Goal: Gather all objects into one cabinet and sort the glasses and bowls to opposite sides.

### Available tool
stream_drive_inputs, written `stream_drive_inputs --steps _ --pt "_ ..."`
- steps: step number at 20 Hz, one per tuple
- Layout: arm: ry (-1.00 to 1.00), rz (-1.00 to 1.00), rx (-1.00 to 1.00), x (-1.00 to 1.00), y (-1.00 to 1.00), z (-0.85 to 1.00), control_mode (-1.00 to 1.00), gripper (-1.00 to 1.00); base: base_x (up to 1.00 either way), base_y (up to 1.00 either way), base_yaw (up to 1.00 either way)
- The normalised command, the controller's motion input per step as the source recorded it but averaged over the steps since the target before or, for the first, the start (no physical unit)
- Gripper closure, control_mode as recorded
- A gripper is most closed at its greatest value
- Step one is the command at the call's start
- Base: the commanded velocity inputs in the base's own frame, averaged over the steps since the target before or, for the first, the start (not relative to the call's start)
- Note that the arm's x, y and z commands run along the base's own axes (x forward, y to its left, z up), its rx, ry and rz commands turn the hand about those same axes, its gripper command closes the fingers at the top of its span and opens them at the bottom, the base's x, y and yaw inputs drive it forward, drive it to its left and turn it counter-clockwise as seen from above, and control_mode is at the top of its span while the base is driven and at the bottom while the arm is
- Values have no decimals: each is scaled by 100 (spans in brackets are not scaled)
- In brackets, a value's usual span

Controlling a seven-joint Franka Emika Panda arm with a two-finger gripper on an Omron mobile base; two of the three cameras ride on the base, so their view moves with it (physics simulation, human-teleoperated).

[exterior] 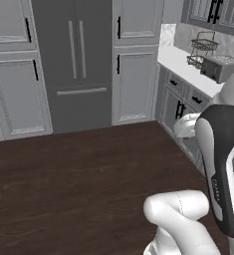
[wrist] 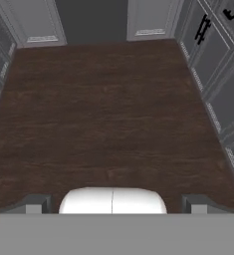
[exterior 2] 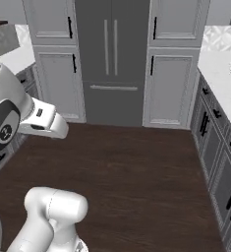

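In the hand view my gripper hangs open over the dark wood floor, with nothing between its fingertips. The glasses, the bowls and the other objects are out of view. Grey wall cabinets with black bar handles hang above the right counter, doors shut; I cannot tell whether one of them is the task's cabinet. My white arm rises at the right of the left base view and shows at the left of the right base view.
A grey fridge stands straight ahead between tall pale cabinets. A white counter along the right carries a wire rack and a toaster. Base cabinets line the right side of the floor.
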Motion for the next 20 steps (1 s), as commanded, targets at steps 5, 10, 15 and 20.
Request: stream_drive_inputs --steps 5,10,15,20 --pt "0 0 0 0 0 0 100 -100 100 -27 19" --pt "0 0 0 0 0 0 100 -100 100 -29 29" --pt "0 0 0 0 0 0 100 -100 100 -42 47" --pt "0 0 0 0 0 0 100 -100 98 -48 59"
